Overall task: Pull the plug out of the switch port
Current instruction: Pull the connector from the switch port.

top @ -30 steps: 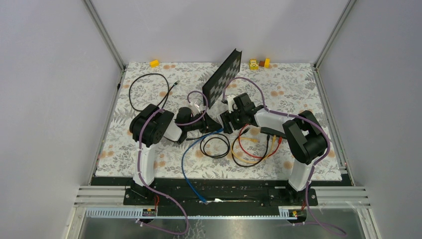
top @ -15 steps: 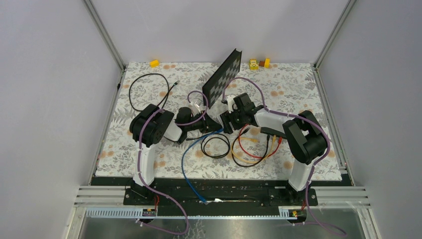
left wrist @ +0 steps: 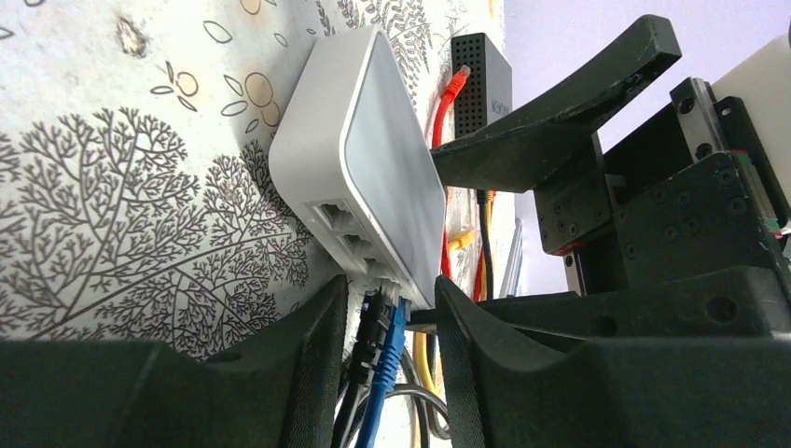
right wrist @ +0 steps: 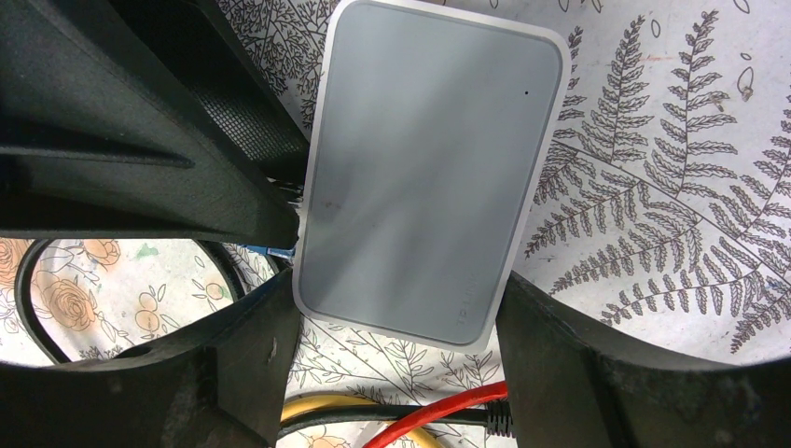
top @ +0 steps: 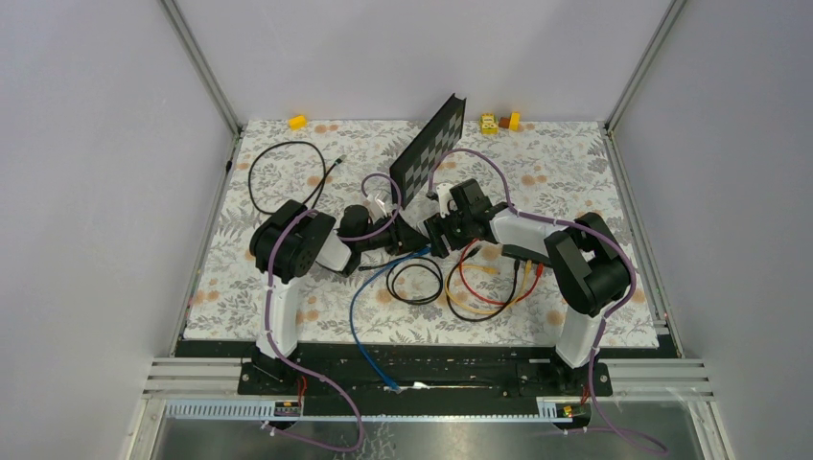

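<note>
Left gripper (left wrist: 390, 313) is seen with its jaws parted, loosely flanking a black plug (left wrist: 370, 327) and a blue plug (left wrist: 394, 331). Daylight shows on the blue side, so nothing is clamped yet. Straight ahead the switch (left wrist: 373, 159) is found, a smooth pale grey slab with rounded corners, laid flat on the fern-printed cloth (left wrist: 131, 196). Its long axis is turned crosswise to the fingers, its sockets are set in the near long edge, and both plugs are seated. It is clamped across its width by the right gripper (right wrist: 396, 308). Beyond, a vented black box (left wrist: 480, 70) is skirted by a glossy red cable (left wrist: 448, 103). A straight backward pull across that axis is called for.
</note>
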Robot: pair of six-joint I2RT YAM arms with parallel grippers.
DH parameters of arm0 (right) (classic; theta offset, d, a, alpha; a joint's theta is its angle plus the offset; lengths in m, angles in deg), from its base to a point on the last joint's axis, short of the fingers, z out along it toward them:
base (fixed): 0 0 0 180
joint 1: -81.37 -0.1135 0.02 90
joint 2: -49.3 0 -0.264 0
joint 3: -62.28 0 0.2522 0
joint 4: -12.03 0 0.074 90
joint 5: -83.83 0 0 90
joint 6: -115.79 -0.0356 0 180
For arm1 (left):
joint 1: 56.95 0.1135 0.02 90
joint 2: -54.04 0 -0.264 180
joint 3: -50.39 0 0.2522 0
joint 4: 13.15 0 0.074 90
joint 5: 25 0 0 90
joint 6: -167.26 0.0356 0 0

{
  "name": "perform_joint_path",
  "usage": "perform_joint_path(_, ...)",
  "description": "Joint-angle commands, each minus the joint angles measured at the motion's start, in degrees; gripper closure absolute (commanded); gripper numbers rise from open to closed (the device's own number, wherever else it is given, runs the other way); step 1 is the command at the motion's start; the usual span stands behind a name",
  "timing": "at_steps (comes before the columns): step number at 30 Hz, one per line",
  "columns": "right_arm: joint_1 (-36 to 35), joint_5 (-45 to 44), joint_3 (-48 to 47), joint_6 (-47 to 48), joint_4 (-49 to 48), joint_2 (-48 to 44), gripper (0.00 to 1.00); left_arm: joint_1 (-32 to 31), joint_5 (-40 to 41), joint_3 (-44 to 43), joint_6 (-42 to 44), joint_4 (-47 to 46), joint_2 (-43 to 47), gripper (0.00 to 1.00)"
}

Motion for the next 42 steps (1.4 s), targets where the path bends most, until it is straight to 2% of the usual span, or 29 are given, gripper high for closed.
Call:
perform_joint_path(1,-0.42,1.84,-0.11,-0.01,-0.33,0.36,0.53,-0.23,0.83,-0.58,1.56,0.3,-0.82,0.57)
perform_joint_path(6,-0.43,1.82,-0.11,-0.06,-0.32,0.19,0.52,-0.18,0.92,-0.59,1.62,0.45,-0.88,0.65)
perform_joint_path(16,-0.42,1.51,-0.2,0.15,-0.29,0.37,0.52,-0.18,0.41,-0.13,1.58,-0.39,-1.21,0.74)
perform_joint_path(27,-0.37,1.38,-0.46,0.32,-0.14,0.98,0.52,-0.15,-0.75,1.21,2.43,-2.97,-1.22,0.67)
perform_joint_path(42,-0.38,1.57,-0.64,0.31,0.19,1.18,0.52,-0.22,-0.14,-0.71,2.92,-0.62,-2.05,0.73)
